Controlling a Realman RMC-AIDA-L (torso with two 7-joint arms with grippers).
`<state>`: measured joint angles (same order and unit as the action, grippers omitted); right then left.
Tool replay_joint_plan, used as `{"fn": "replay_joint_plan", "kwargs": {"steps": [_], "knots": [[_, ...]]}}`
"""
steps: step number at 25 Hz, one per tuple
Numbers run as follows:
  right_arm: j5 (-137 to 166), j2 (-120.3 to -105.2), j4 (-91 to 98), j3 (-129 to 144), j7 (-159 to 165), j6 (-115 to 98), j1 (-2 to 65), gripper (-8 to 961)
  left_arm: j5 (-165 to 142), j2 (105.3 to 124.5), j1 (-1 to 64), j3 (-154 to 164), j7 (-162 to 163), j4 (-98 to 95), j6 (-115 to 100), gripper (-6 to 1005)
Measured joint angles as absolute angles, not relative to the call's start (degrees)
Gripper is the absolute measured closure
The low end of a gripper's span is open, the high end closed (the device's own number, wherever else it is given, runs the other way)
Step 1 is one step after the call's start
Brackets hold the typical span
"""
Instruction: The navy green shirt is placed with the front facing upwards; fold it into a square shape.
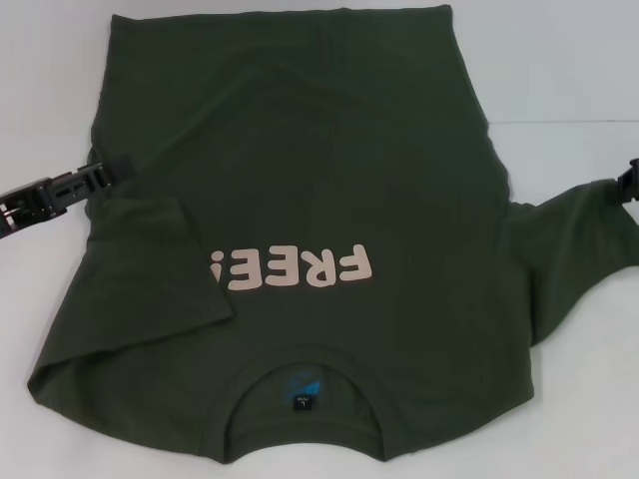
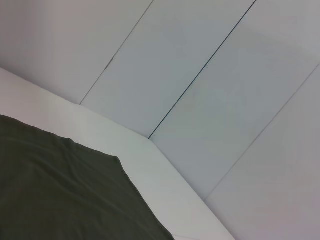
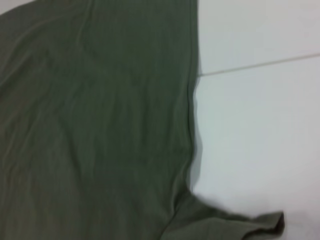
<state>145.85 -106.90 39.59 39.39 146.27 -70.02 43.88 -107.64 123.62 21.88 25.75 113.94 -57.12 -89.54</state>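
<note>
Navy green shirt (image 1: 300, 200) lying face-up on white surface (image 1: 569, 60), left sleeve folded inward. Left claw (image 1: 100, 175) touching its edge, right claw (image 1: 631, 180) at sleeve tip; grip unclear.

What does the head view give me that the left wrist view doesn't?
Only the head view shows the shirt's front: the pink FREE! lettering, the neck label, the sleeve on the robot's left folded in over the body, the other sleeve spread out, and the left gripper and right gripper at the shirt's edges. Only the left wrist view shows the panelled wall behind the table. Both show the navy green shirt lying on the white table.
</note>
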Motion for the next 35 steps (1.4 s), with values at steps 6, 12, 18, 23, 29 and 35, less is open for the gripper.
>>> {"fn": "replay_joint_plan", "kwargs": {"steps": [6,12,18,23,29,35], "knots": [[146.04,-107.54,39.39,39.79,146.42,-66.45,45.10,945,-107.58,123.64,21.88,25.75,114.96,-57.12,-89.57,306],[145.62,-107.53,39.31,39.53,146.92,-65.55,45.50,945,-107.57,123.65,21.81,25.75,115.14,-57.13,-89.56,307],[145.57,-107.96,38.82,40.16,146.87,-68.70,45.86,945,-107.57,123.58,21.88,25.75,115.14,-57.13,-89.43,308],[144.64,-108.01,38.75,39.81,146.85,-74.35,45.88,944,-107.50,123.51,22.04,25.75,115.14,-57.12,-89.30,308],[142.22,-108.18,38.75,40.04,147.06,-79.37,46.89,944,-106.64,123.45,22.17,25.75,115.12,-56.96,-89.35,308],[141.51,-109.09,35.96,39.77,147.23,-79.85,49.58,944,-106.05,123.59,21.85,25.75,115.04,-56.91,-89.21,307]]}}
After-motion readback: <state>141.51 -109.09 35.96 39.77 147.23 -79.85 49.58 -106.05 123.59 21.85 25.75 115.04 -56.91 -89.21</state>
